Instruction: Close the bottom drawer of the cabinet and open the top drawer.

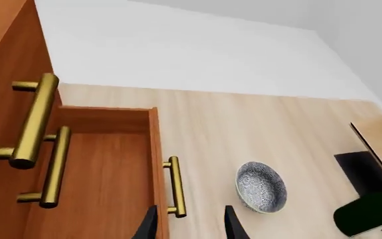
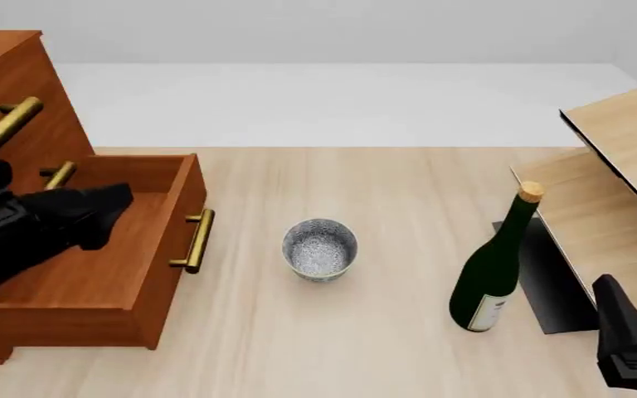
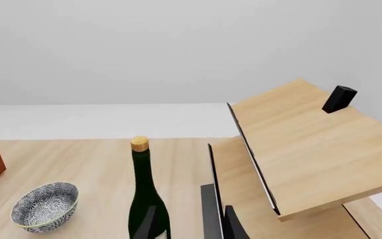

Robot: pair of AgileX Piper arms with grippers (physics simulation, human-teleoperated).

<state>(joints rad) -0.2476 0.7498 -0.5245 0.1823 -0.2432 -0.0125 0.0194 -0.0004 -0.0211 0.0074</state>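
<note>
The reddish-brown cabinet (image 2: 20, 75) stands at the table's left. Its bottom drawer (image 2: 97, 278) is pulled far out, with its brass handle (image 2: 193, 240) facing the bowl. The top drawer (image 2: 44, 98) is shut; its brass handle (image 2: 9, 124) sticks out above the middle one. My left gripper (image 2: 114, 203) hovers open and empty above the open bottom drawer. In the left wrist view the left gripper (image 1: 189, 226) is over the drawer front, near the bottom handle (image 1: 175, 186), with the top handle (image 1: 35, 122) farther off. My right gripper (image 2: 626, 327) is open and empty at the near right.
A patterned bowl (image 2: 320, 248) sits mid-table. A dark green wine bottle (image 2: 493, 274) stands to the right of the bowl, close in front of the right gripper (image 3: 189, 226). A pale tilted shelf unit (image 2: 617, 166) fills the right side, with a small black block (image 3: 340, 98) on it.
</note>
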